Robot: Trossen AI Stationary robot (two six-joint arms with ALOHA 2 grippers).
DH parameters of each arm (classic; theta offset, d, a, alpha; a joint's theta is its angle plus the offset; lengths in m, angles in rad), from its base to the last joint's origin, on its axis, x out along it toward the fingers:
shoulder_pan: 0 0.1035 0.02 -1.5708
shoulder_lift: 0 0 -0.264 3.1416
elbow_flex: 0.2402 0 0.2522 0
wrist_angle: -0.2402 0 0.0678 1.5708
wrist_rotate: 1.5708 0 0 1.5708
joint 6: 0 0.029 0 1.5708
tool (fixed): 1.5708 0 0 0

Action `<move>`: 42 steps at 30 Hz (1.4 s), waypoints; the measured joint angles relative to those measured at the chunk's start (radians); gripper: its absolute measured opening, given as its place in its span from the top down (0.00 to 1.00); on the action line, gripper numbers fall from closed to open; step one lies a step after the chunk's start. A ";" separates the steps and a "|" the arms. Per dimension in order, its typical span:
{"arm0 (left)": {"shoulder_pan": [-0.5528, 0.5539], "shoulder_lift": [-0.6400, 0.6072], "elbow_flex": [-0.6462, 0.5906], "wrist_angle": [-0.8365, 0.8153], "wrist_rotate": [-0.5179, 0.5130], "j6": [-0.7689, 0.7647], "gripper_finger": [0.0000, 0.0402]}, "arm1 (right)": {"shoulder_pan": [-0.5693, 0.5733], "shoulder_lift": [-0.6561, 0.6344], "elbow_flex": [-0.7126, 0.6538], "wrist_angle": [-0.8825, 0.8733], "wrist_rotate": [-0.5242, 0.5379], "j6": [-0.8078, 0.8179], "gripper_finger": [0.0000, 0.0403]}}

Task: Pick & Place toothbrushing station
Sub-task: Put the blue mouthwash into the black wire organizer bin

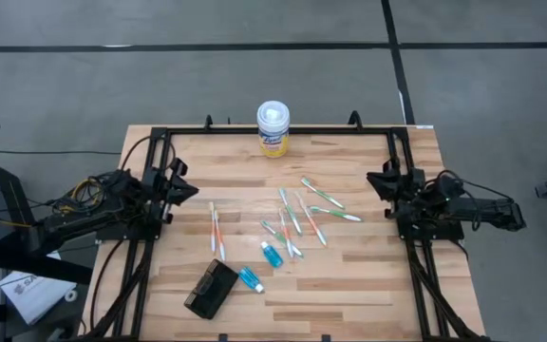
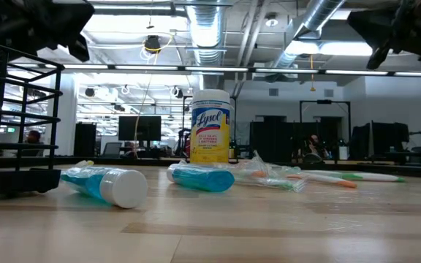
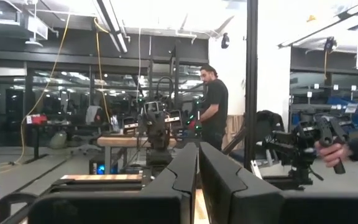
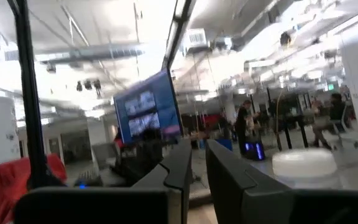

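Observation:
The toothbrushing station (image 1: 211,288), a small black box, lies flat on the wooden table near its front edge, left of centre. In the low view its dark body (image 2: 9,181) shows at the far left. No gripper touches it. My left gripper (image 1: 184,180) hovers at the table's left side with its fingers close together and holds nothing; it also shows in the left wrist view (image 3: 197,168). My right gripper (image 1: 378,180) hovers at the table's right side, slightly open and holding nothing; it also shows in the right wrist view (image 4: 199,168).
Two blue bottles (image 1: 272,254) (image 1: 251,278) lie just right of the station. Several toothbrushes (image 1: 297,217) are scattered over the table's middle. A white-lidded yellow wipes canister (image 1: 273,129) stands at the far edge. People stand in the room behind (image 3: 215,106).

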 joint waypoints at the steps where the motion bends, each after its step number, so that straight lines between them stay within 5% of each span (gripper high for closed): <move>1: 0.000 0.000 0.000 0.004 0.000 -0.001 0.97 | 0.000 0.000 0.000 0.007 0.000 0.000 0.90; 5: 0.000 -0.001 0.000 0.017 -0.012 -0.033 0.97 | 0.000 0.000 0.004 0.030 0.000 0.118 0.90; 9: 0.000 0.002 0.000 0.019 -0.198 -0.338 0.97 | -0.009 0.000 0.025 0.056 0.007 0.303 0.90; 17: -0.001 0.068 0.007 0.189 -0.308 -0.544 0.98 | 0.000 0.059 0.098 0.228 0.000 0.321 0.90; 22: -0.032 0.187 0.182 0.264 -0.269 -0.452 0.98 | 0.014 0.307 0.272 0.201 0.000 0.210 0.90; 29: -0.119 0.530 0.556 -0.130 -0.229 -0.187 0.98 | 0.043 0.686 0.556 0.158 -0.004 -0.029 0.90; 34: -0.206 0.776 0.847 -0.555 -0.225 0.009 0.98 | 0.047 0.728 0.812 -0.232 0.033 -0.082 0.91; 38: -0.281 0.902 0.977 -0.621 -0.272 0.142 0.98 | 0.047 0.772 1.037 -0.683 0.099 -0.082 0.95; 42: -0.360 0.987 1.079 -0.740 -0.392 0.285 0.98 | 0.048 0.842 1.177 -0.911 0.105 -0.086 0.99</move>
